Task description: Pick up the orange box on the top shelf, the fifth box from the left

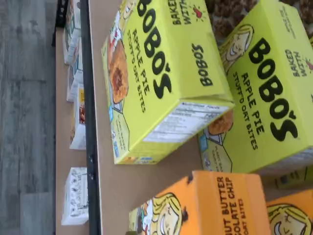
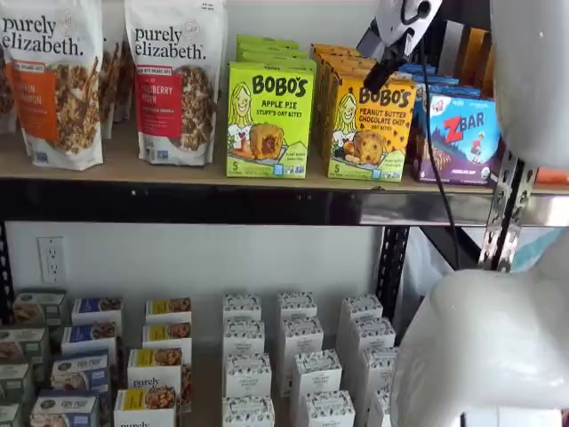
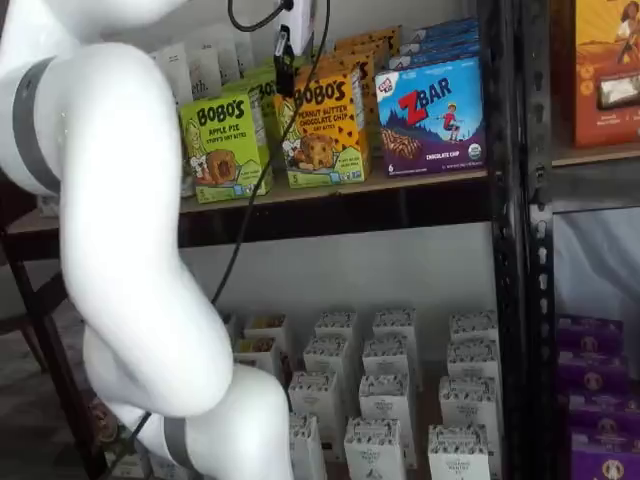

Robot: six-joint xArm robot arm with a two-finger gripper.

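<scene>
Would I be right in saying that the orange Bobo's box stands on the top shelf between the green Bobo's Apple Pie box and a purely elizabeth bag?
Not quite. In both shelf views the orange box stands on the top shelf between the green Apple Pie box and the blue ZBar box; the purely elizabeth bags stand beyond the green box.

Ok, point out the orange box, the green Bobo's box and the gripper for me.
orange box [image 2: 369,124]: a shelf view, on its front panel.
green Bobo's box [image 2: 268,120]: a shelf view, middle of its front face.
gripper [image 3: 284,72]: a shelf view, on its black fingers before the orange box.
</scene>
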